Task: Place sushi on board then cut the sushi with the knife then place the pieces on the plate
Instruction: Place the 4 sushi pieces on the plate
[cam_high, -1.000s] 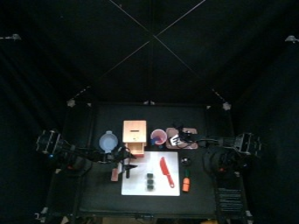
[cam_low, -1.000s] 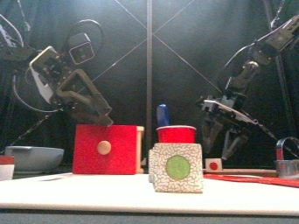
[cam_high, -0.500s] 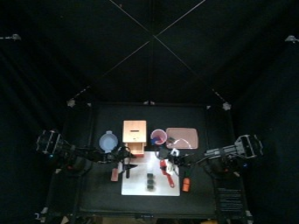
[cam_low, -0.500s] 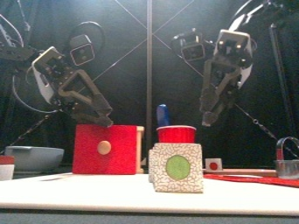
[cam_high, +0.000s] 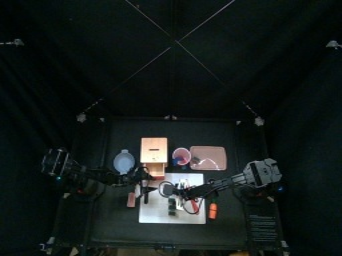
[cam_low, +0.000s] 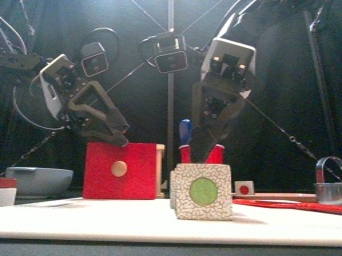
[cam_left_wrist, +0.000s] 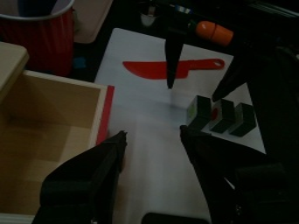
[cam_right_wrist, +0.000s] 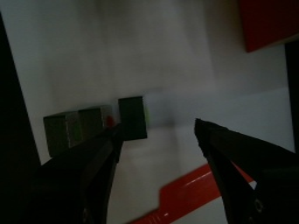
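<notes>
Since the sushi roll (cam_right_wrist: 131, 118) already lies on the white board (cam_right_wrist: 176, 70), the right gripper (cam_right_wrist: 158, 131) is your nearer one. Its jaws are spread, with the roll just ahead, toward one jaw. The flat red knife (cam_right_wrist: 184, 198) lies slanted between them. The left gripper (cam_left_wrist: 149, 140), also spread, hovers beside the wooden box (cam_left_wrist: 41, 122). The roll is made of hard dark green blocks, which I expect will come apart.
</notes>
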